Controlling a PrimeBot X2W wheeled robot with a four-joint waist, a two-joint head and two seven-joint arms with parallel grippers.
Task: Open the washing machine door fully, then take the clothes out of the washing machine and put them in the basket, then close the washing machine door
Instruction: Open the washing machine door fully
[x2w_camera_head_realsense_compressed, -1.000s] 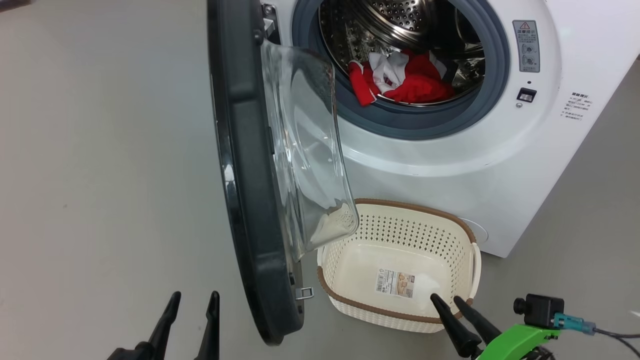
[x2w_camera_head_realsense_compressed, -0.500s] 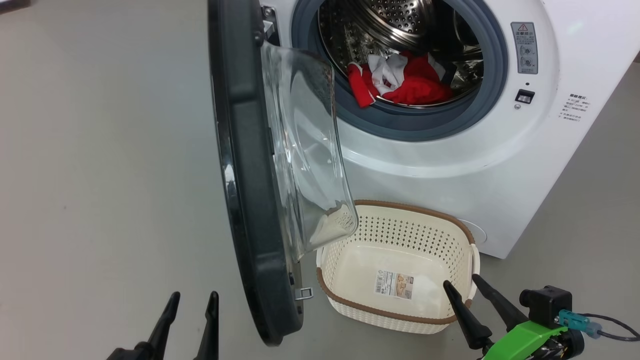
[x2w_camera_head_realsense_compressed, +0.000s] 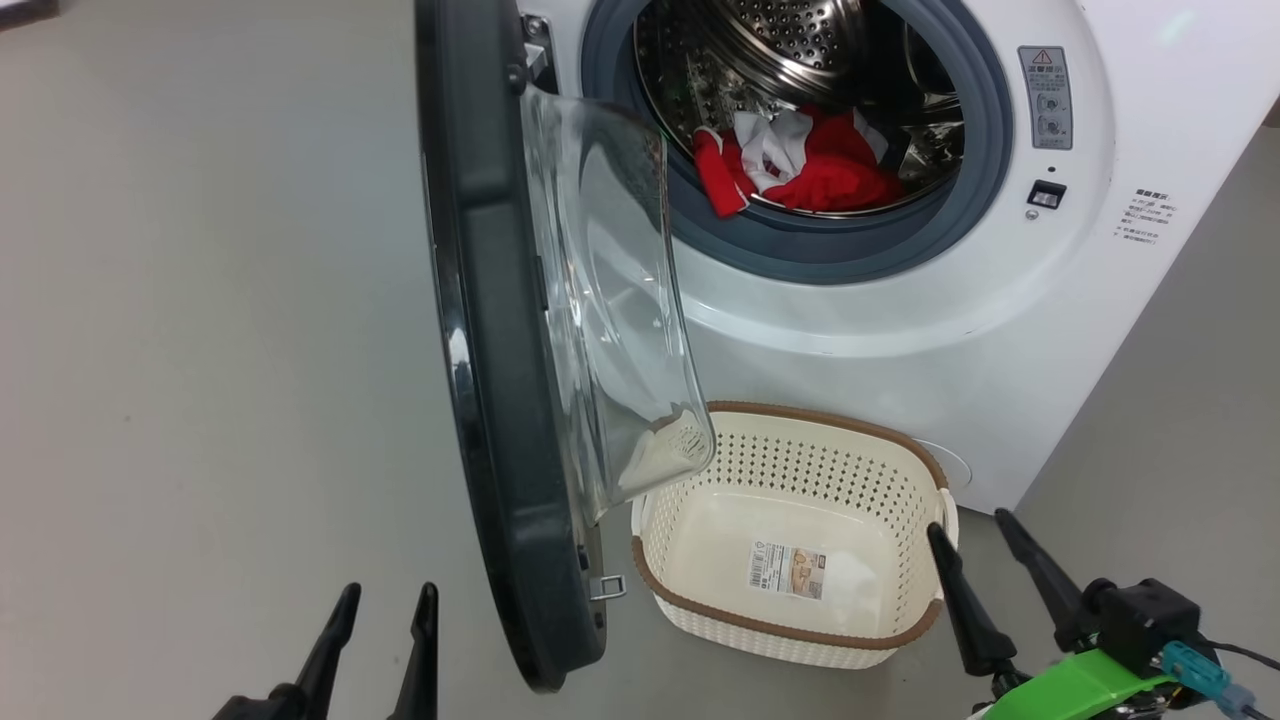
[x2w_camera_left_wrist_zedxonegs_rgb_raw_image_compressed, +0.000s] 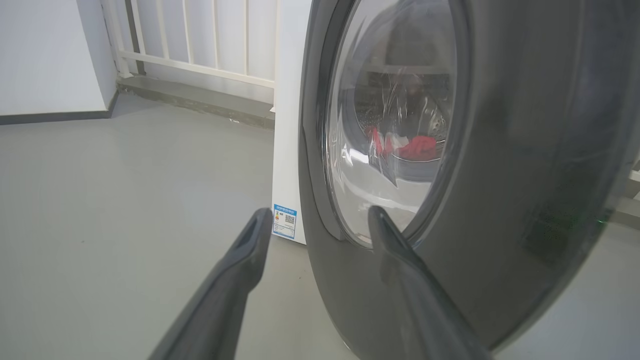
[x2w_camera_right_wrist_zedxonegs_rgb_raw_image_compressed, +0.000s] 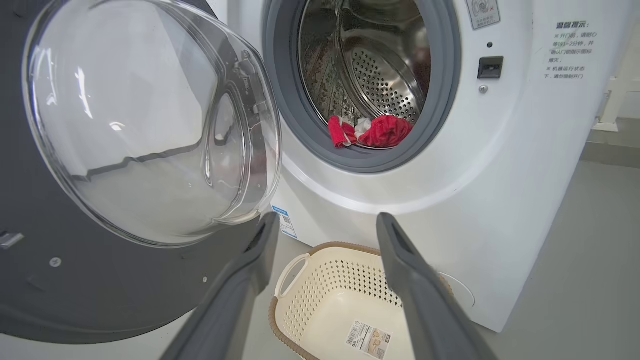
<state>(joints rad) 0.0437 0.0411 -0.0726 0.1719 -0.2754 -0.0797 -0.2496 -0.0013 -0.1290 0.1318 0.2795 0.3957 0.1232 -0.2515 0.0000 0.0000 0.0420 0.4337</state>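
**A:** Where are the clothes?
**B:** The red-and-white clothes (x2w_camera_head_realsense_compressed: 815, 170) lie low in the steel drum (x2w_camera_head_realsense_compressed: 790, 40) of the washing machine (x2w_camera_head_realsense_compressed: 900, 330), with one red end draped onto the grey gasket (x2w_camera_head_realsense_compressed: 800, 255).
**A:** And the basket?
**B:** The basket (x2w_camera_head_realsense_compressed: 830, 418) sits on the floor (x2w_camera_head_realsense_compressed: 200, 350) close before the washer, below the opening, with a sticker (x2w_camera_head_realsense_compressed: 788, 570) on its bottom.
**A:** What's in the way?
**B:** The washing machine door (x2w_camera_head_realsense_compressed: 500, 400) stands open, edge-on, between the left gripper (x2w_camera_head_realsense_compressed: 390, 592) and the basket. Its glass bowl (x2w_camera_head_realsense_compressed: 610, 330) overhangs the basket's left rim.
**A:** The pincers?
**B:** Both have their fingers spread apart. The left is low, near the door's outer face. The right gripper (x2w_camera_head_realsense_compressed: 970, 522) is just beside the basket's right handle.
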